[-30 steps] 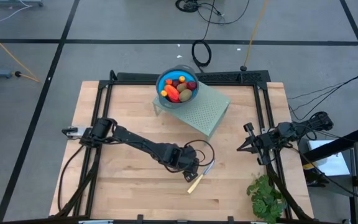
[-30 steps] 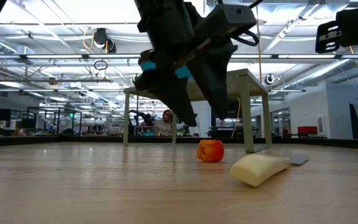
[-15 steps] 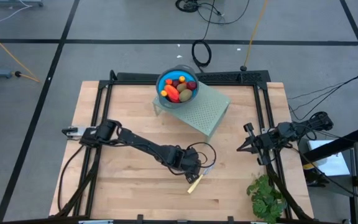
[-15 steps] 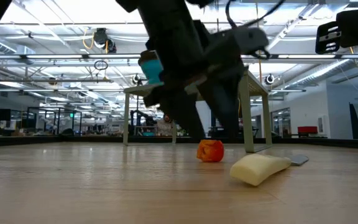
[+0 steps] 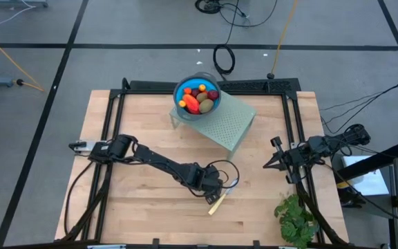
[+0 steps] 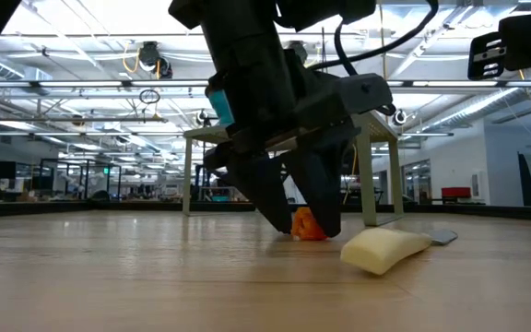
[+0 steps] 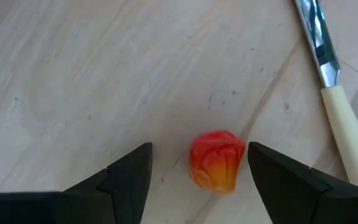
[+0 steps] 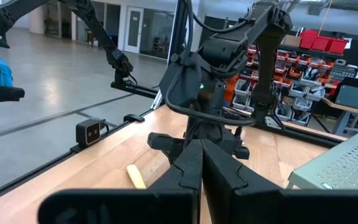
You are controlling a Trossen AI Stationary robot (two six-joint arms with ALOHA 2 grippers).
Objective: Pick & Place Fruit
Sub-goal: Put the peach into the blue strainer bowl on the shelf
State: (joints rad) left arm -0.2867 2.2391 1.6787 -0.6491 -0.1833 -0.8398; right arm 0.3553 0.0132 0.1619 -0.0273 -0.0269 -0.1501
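Note:
A tiny orange-red fruit (image 7: pixel 217 160) lies on the bare wood beside the pale-handled knife (image 7: pixel 337 118). My left gripper (image 7: pixel 197 152) is open and low over the table, one finger on each side of this fruit (image 6: pixel 304 224) with a gap showing. In the high view the left gripper (image 5: pixel 213 190) is near the table's middle. The other fruit pieces (image 5: pixel 199 99) sit in a blue bowl (image 5: pixel 178 90) on a green perforated stand at the far edge. My right gripper (image 5: pixel 269 162) waits shut at the right edge, also seen in its own wrist view (image 8: pixel 201 152).
The knife (image 5: pixel 218 202) lies just near-right of the left gripper, handle toward the near edge. A leafy green bunch (image 5: pixel 296 218) sits at the near right corner. The green stand (image 5: pixel 230 124) takes up the far middle. Bare wood stretches left and near.
My left gripper has come down onto the tiny fruit. It was raised above the fruit a second ago; its open fingers now reach down to the table on either side of it. The fruit and knife have not moved.

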